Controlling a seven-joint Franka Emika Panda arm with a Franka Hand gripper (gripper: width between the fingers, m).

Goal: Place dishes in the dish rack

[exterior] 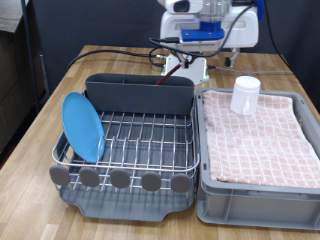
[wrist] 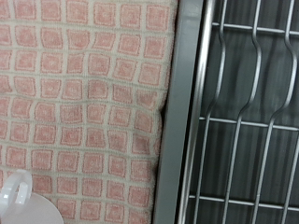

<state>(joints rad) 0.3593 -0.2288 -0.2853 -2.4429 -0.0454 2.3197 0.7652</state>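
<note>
The light-blue plate (exterior: 83, 127) stands on edge in the silver wire dish rack (exterior: 135, 140), at the exterior view's left. The rack's grey utensil caddy (exterior: 140, 92) runs along its far side. The white cup (exterior: 245, 95) stands upside down on the pink checked towel (exterior: 260, 135); it also shows in a corner of the wrist view (wrist: 17, 201). My gripper (exterior: 197, 70) hangs behind the caddy, over the line between rack and bin. The wrist view shows the towel (wrist: 84, 103) and the rack wires (wrist: 248, 112) but no fingers and nothing held. The wooden spoon does not clearly show.
The grey bin (exterior: 215, 195) that holds the towel sits right beside the rack, at the exterior view's right. Black cables (exterior: 150, 50) lie on the wooden table (exterior: 60, 90) behind the rack. The robot base (exterior: 210, 25) stands at the top.
</note>
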